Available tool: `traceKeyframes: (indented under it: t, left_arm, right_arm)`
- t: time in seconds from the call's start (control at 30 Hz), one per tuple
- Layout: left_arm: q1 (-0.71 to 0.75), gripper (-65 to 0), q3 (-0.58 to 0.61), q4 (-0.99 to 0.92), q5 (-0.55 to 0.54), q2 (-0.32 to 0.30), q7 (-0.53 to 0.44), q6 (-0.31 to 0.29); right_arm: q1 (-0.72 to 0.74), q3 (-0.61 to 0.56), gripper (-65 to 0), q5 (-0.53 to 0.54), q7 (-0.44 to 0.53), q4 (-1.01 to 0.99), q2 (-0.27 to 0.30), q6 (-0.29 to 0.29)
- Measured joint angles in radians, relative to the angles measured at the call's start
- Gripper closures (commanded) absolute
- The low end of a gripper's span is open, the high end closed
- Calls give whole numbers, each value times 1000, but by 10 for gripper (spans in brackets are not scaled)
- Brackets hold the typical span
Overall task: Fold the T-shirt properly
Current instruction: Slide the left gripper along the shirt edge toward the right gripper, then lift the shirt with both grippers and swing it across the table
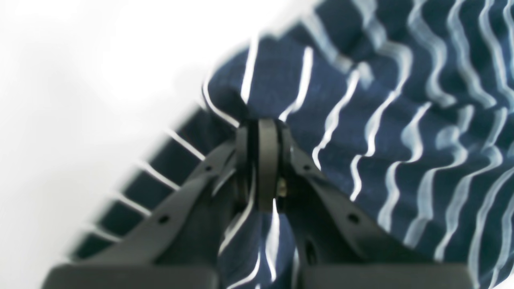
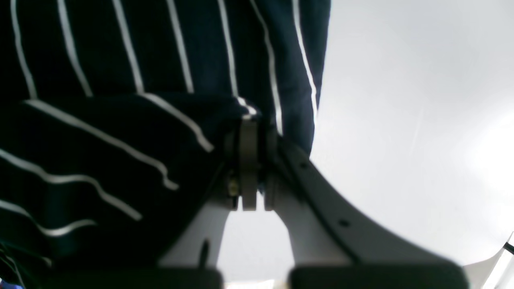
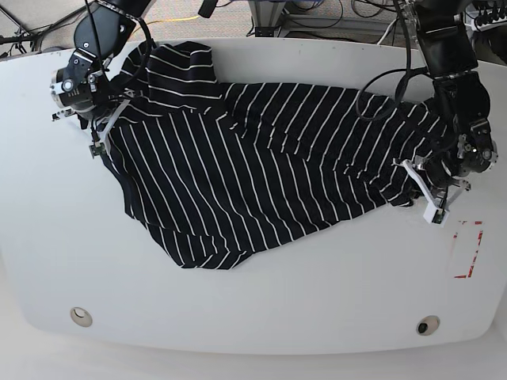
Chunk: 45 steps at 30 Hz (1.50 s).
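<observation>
The T-shirt (image 3: 261,158), dark navy with thin white stripes, lies rumpled across the white table (image 3: 261,293). On the right of the base view, my left gripper (image 3: 410,188) is at the shirt's right edge. The left wrist view shows that gripper (image 1: 263,122) shut on a pinch of the striped fabric (image 1: 401,120). My right gripper (image 3: 111,127) is at the shirt's left edge, near the bunched upper-left part. In the right wrist view that gripper (image 2: 251,122) is shut on a fold of the shirt (image 2: 100,60), which hangs over its left finger.
A red-outlined rectangle (image 3: 467,249) is marked on the table near the right edge. Two small round fittings (image 3: 80,317) (image 3: 428,325) sit near the front edge. Cables (image 3: 317,12) lie beyond the table's far edge.
</observation>
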Motion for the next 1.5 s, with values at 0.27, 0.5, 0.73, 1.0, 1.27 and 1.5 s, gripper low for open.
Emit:
traceKeyframes:
  t: [0.27,0.5,0.73,1.0,1.27,1.5]
  left_arm:
    - [7,0,-93,282,0,25,117,-54]
    - [-101,0,-117,358,-2,26,219,-75]
    - [-298,0,-183,382,-3,27,340,-75]
    - [-544,0,-218,387,-24,27,438,-74]
    - [-779,0,-196,388,-12,4,476,-71]
    - [-990,0,-148,348,-18,-4,469,-71]
  right_arm:
    - [65,-2,0,2,-1,0,17,0]
    - [174,-3,0,-4,-9,-4,48,0]
    - [329,-5,0,0,-18,-6,119,0]
    - [593,-11,0,43,-141,-53,235,5]
    - [835,-150,0,42,-167,-60,314,2]
    - [1057,-288,0,28,-196,-63,367,2]
